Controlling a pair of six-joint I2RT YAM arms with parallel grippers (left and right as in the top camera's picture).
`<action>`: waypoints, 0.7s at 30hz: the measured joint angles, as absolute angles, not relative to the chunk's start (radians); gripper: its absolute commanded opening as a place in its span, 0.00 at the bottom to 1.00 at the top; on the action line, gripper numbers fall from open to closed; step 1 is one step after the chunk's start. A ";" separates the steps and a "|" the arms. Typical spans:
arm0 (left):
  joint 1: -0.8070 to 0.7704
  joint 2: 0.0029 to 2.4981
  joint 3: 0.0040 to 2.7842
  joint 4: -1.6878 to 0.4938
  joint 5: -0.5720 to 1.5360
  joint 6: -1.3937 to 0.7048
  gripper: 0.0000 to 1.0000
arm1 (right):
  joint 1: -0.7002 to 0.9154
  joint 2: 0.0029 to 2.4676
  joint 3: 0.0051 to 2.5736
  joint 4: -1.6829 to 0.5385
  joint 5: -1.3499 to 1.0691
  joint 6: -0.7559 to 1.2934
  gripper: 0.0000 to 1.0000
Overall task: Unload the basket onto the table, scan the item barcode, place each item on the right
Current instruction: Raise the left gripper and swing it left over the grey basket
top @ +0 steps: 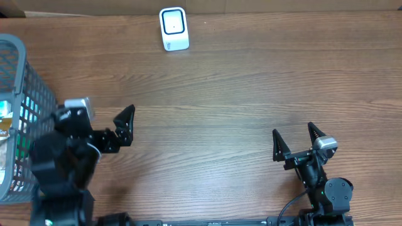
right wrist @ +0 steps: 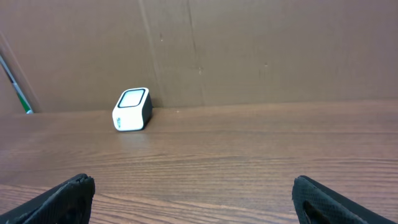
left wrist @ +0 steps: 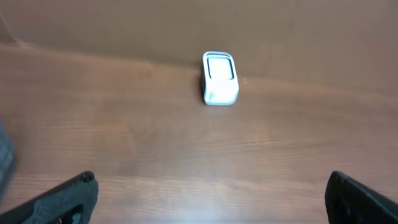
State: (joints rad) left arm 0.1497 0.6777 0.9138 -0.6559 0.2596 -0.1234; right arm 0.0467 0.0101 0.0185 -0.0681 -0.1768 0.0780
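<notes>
A small white barcode scanner point(top: 174, 28) with a dark window stands at the far edge of the wooden table, also in the left wrist view point(left wrist: 220, 76) and the right wrist view point(right wrist: 132, 109). Packaged items point(top: 6, 119) show dimly through the mesh of a grey basket point(top: 38, 103) at the far left; no barcode is visible. My left gripper point(top: 127, 125) point(left wrist: 211, 180) hovers open just right of the basket, with nothing between its fingers. My right gripper point(top: 293, 132) point(right wrist: 193, 182) is open and empty near the front right.
A brown cardboard wall point(right wrist: 249, 50) rises behind the table's far edge. Bare wood point(top: 213, 113) lies between both grippers and the scanner. The basket takes up the left edge.
</notes>
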 measured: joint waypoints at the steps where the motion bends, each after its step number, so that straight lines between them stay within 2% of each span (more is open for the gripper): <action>1: 0.150 0.714 0.964 -0.701 0.268 -0.123 1.00 | 0.047 0.010 0.019 -0.068 -0.177 0.078 1.00; 12: 0.150 1.083 1.452 -1.103 0.301 -0.121 1.00 | 0.047 0.010 0.019 -0.069 -0.176 0.078 1.00; 21: 0.150 1.202 1.565 -1.180 0.300 -0.121 0.99 | 0.047 0.010 0.019 -0.068 -0.176 0.078 1.00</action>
State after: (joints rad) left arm 0.1501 1.2022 1.5650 -1.1801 0.3004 -0.1207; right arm 0.0467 0.0101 0.0185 -0.0685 -0.1764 0.0780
